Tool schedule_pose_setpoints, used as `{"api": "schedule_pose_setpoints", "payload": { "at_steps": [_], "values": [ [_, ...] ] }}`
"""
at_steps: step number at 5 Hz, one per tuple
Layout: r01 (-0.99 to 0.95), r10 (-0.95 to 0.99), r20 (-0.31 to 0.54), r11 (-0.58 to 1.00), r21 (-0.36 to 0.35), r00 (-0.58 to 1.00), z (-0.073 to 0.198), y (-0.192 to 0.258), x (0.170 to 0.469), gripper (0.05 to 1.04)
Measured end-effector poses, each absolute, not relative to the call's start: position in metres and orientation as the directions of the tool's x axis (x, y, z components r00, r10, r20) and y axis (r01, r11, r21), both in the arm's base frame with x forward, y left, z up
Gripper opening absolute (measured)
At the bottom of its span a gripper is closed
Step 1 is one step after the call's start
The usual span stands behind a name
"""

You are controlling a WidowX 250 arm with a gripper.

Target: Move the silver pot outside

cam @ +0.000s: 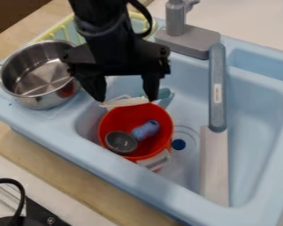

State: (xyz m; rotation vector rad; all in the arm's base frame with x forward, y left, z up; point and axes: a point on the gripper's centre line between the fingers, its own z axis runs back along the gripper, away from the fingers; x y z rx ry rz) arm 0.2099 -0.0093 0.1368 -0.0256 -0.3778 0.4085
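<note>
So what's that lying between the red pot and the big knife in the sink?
In the camera view, a small dark blue round piece lies between the red pot and the big knife.

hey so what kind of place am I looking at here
Probably a toy kitchen: there's a light blue sink with a gray faucet, a silver pot at its left side, and a large gray-handled knife leaning in the basin.
</note>
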Motion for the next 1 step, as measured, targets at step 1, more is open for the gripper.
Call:
{"api": "schedule_pose_setpoints", "payload": {
  "at_steps": [1],
  "values": [
    [-0.299,0.300,0.395,0.952,-0.066,0.868,0.1390,-0.0191,0.2132,0.997]
  ]
}}
